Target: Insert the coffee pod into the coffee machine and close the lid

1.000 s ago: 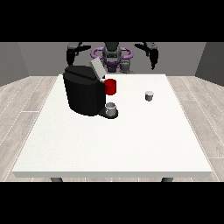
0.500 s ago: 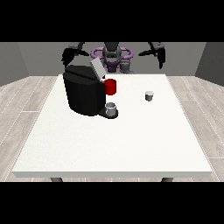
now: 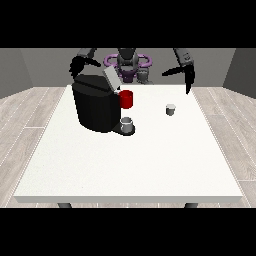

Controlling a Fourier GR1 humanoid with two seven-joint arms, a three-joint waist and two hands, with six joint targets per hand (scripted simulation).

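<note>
Leftmost, I see the hand at the view's left raised behind the coffee machine, above its top rear edge; whether its fingers are curled or straight I cannot tell. The coffee machine, a black block, stands on the white table toward the far left part of the top. Its grey lid is tilted up and open. A red part projects from the machine's front, and below it a grey cup sits on the machine's base. Further right, I find the coffee pod, small and pale, standing alone on the table, well apart from the machine. Rightmost, the hand at the view's right hangs above the table's far right edge, fingers straight and pointing down, grasping nothing, apart from the pod.
</note>
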